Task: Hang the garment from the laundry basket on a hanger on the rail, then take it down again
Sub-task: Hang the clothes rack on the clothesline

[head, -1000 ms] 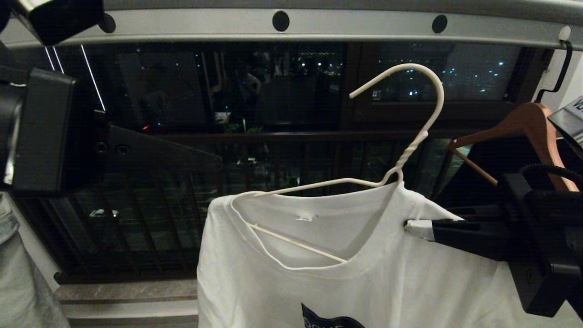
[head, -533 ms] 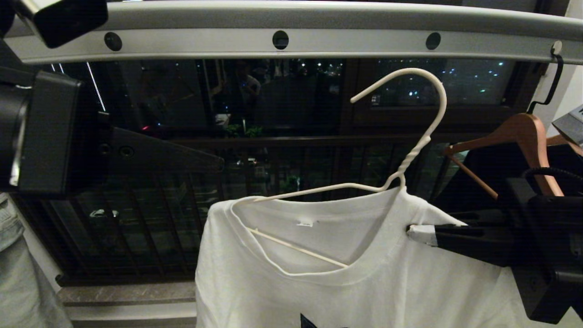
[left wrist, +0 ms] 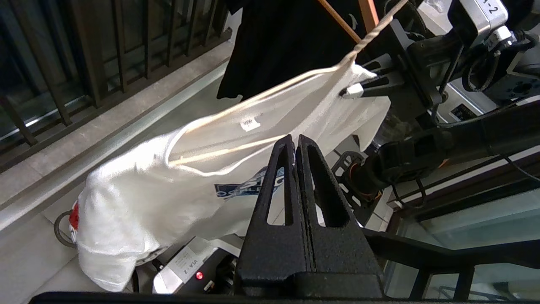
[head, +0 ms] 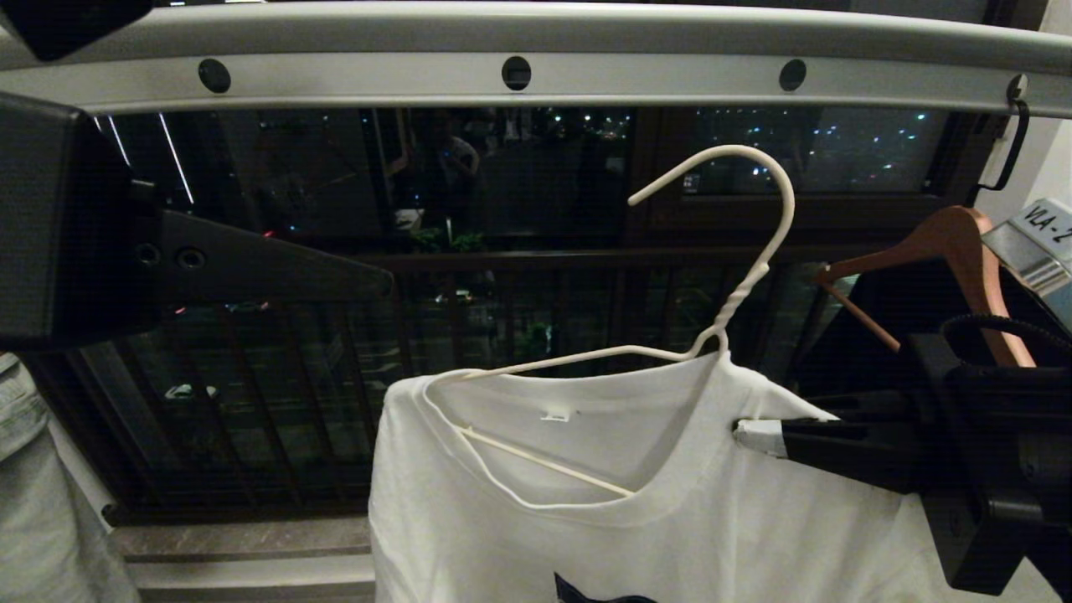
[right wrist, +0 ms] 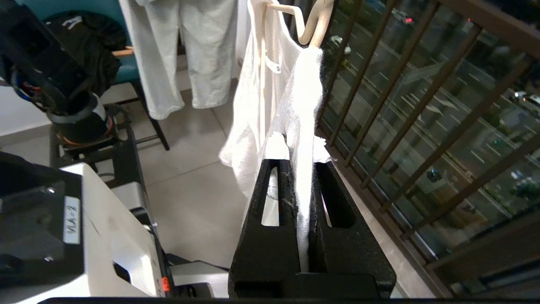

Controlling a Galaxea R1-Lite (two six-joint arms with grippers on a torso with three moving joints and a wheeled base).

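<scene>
Head view, white garment on cream hanger, blue logo edge

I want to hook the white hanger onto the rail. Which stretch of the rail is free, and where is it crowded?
The rail is bare above the hanger, from the left gripper across to the dark hook at the right end. That right end is crowded: a wooden hanger hangs there, behind the right gripper clamping the garment.
</scene>
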